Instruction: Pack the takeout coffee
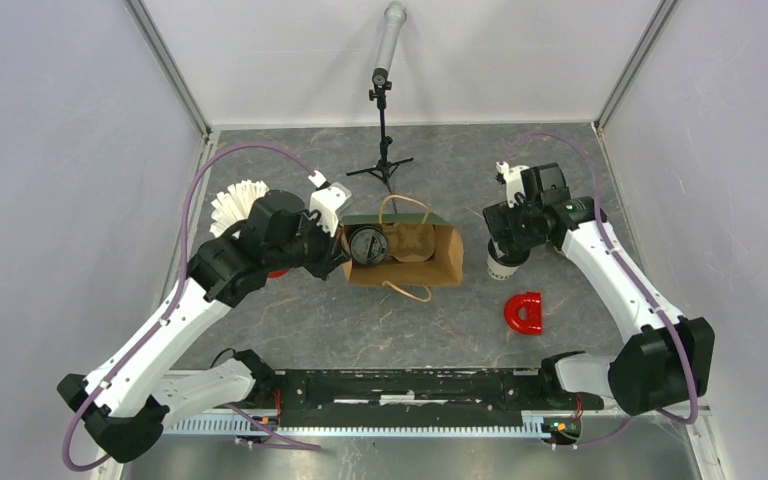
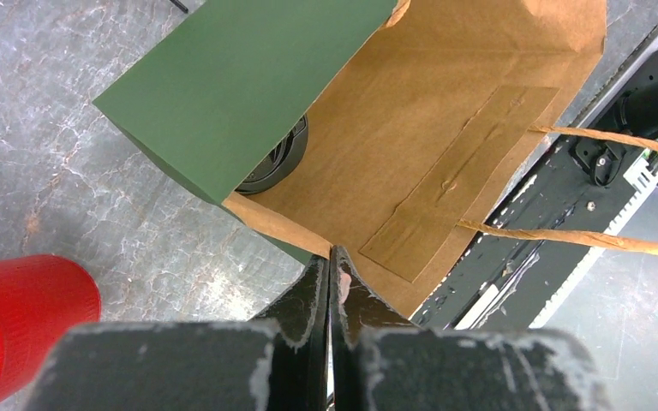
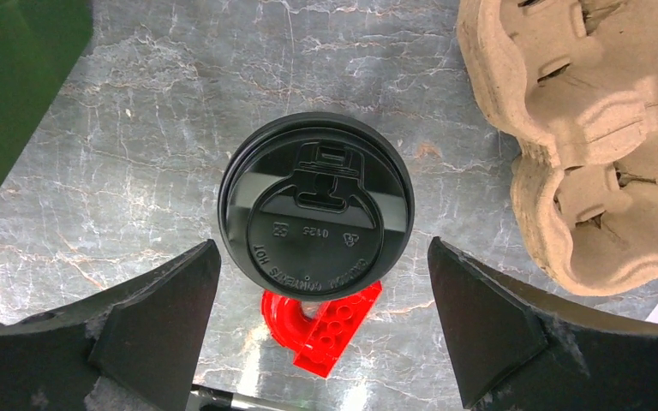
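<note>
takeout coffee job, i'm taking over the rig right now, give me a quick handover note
Grippers: the left gripper is shut, pinching the rim of the green paper bag. The right gripper is open, fingers either side of the takeout coffee, not touching it.
Things: the coffee stands upright on the table right of the bag, lid on, with the cup carrier beside it.
Done: a black-lidded cup is in the bag.
Left: grip the coffee, lift it, lower it into the bag.

The takeout coffee (image 1: 505,265) stands right of the bag (image 1: 430,265), cup of sticks (image 1: 240,205) left.
</note>
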Controlling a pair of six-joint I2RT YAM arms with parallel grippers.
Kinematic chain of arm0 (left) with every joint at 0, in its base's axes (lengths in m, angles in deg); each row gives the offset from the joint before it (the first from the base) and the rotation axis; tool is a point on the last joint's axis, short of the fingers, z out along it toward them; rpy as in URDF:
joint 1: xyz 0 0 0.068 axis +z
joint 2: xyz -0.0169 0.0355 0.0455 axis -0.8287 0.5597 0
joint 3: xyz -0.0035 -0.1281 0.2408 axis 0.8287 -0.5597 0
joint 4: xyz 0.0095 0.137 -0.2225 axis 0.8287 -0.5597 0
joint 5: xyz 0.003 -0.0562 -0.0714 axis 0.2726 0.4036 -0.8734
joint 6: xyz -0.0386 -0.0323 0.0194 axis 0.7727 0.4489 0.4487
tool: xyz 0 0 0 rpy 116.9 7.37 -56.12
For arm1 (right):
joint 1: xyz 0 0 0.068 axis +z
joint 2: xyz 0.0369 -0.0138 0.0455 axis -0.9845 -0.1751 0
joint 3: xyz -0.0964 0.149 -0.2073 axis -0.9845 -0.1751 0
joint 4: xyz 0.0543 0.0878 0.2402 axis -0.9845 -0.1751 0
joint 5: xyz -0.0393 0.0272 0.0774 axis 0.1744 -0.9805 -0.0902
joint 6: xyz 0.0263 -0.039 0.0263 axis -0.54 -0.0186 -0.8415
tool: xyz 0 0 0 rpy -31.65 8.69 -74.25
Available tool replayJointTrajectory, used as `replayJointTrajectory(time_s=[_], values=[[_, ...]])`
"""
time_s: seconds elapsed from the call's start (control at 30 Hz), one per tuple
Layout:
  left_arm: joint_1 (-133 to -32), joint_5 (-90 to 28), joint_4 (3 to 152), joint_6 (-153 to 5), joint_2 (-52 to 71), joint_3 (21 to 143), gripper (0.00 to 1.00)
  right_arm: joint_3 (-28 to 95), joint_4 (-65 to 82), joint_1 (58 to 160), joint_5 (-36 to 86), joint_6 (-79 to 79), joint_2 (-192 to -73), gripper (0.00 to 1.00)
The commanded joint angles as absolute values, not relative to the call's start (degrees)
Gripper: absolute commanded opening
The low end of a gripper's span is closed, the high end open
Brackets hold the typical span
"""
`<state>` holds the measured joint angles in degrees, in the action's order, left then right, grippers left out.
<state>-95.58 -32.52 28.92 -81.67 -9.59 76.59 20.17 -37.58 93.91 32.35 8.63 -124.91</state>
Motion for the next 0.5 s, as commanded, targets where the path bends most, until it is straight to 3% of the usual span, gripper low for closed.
replayJointTrajectory(time_s=[0.0,0.47], values=[[-95.27,-33.59,30.43,-85.92,-11.79,76.24,0.02,23.09,-37.87,92.29,29.44,12.34,-127.29,0.98],[-95.31,-33.53,31.43,-85.92,-12.05,73.75,0.02,21.9,-36.34,91.75,26.25,13.48,-129.09,0.98]])
